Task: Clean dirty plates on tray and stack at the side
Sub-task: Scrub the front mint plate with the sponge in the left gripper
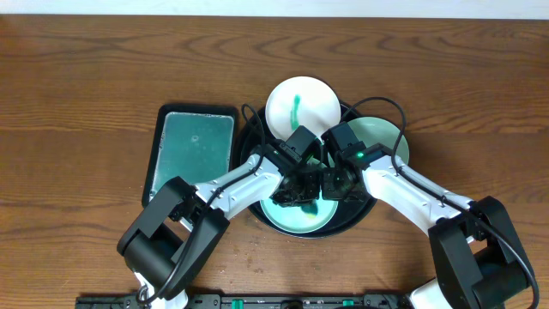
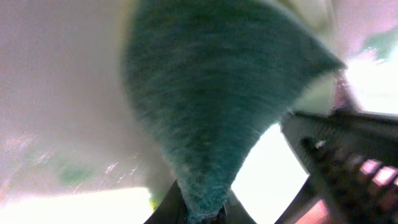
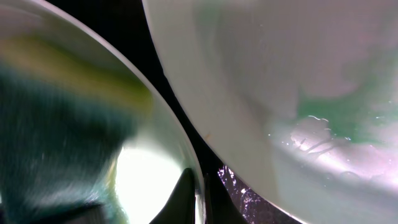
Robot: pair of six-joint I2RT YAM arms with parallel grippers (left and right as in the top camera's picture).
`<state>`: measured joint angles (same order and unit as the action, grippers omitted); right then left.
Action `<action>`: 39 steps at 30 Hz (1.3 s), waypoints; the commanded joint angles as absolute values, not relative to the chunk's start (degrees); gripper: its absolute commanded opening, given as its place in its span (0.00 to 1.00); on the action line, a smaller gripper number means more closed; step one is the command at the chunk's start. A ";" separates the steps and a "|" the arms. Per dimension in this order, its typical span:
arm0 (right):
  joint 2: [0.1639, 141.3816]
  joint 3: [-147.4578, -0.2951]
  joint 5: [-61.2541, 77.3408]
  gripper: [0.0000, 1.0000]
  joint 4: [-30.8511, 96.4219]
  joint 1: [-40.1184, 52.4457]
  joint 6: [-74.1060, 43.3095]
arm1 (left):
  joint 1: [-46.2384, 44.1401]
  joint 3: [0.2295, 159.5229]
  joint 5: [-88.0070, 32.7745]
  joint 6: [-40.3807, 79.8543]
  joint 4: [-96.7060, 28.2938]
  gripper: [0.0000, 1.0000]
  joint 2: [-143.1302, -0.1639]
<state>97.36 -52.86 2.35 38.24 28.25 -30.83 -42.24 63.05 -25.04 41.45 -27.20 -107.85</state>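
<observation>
The round black tray [image 1: 356, 215] holds three white plates. One plate [image 1: 300, 103] with a teal streak leans over the tray's far rim. A second plate [image 1: 383, 137], greenish, lies at the right. The third plate [image 1: 296, 221] lies at the front, smeared teal. My left gripper [image 1: 296, 190] is shut on a teal sponge [image 2: 211, 112] and presses it onto the front plate [image 2: 62, 93]. My right gripper [image 1: 332, 184] is shut on that plate's rim [image 3: 200, 186]. The right wrist view also shows the neighbouring smeared plate [image 3: 280, 93].
A rectangular black tray [image 1: 189, 154] with teal-green contents lies just left of the round tray. Bare wooden table surrounds both. A black cable loops over the round tray's far right rim [image 1: 390, 107].
</observation>
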 commanded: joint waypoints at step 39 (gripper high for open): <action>99.35 -51.79 0.01 0.01 38.54 28.16 -32.10 | -40.60 68.36 -39.51 38.96 -32.18 0.07 -113.14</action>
<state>97.38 -52.86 4.73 37.93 28.58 -32.05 -38.13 68.93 -30.63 38.98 -31.64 -111.55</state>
